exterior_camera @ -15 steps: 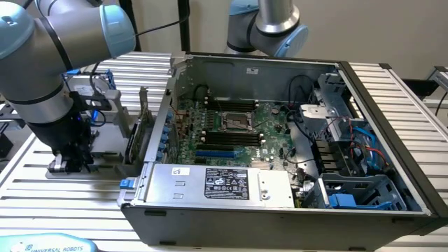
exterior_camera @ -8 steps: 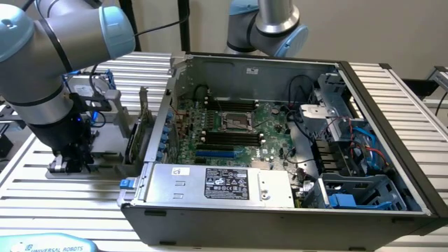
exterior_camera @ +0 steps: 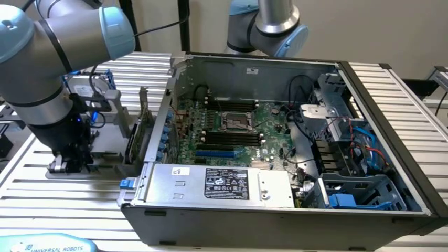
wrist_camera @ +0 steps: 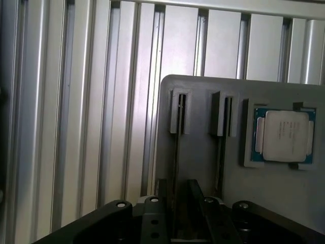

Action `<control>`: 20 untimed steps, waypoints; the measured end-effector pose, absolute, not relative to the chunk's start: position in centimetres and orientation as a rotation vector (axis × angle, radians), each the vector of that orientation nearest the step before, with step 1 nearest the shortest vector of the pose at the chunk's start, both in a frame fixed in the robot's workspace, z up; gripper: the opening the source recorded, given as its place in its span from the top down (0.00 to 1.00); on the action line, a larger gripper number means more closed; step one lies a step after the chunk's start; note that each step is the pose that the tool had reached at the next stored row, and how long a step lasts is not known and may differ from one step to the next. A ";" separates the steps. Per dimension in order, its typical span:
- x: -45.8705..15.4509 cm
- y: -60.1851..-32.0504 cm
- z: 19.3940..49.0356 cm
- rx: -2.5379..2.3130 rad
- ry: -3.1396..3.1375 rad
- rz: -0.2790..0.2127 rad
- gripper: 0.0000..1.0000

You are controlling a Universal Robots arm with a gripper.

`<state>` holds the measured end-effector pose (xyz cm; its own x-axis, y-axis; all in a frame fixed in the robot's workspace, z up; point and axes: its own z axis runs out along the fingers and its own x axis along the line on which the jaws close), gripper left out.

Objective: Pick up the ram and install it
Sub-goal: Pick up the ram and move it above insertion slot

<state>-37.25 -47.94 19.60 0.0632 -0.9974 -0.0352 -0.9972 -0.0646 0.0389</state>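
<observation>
Pincer (exterior_camera: 68, 164) spread, low over grey holder (wrist_camera: 203, 101) at the exterior view's lower left, straddling one slot. Ram (wrist_camera: 175, 157) stands edge-on in that slot, contact unclear. Processor (wrist_camera: 284, 136) sits just beside.

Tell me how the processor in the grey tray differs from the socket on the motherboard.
The processor has a pale silver face; the socket is dark inside a metal frame. The processor lies in a recess of the grey tray on the slatted table; the socket sits on the motherboard inside the case. Both are roughly square and lie flat.
</observation>
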 end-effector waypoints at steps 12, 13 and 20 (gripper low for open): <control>-37.3 -48.3 19.5 2.289 -2.147 -0.085 0.79; -37.3 -48.3 19.5 2.289 -2.147 -0.086 0.79; -37.3 -48.2 19.4 2.290 -2.147 -0.086 0.79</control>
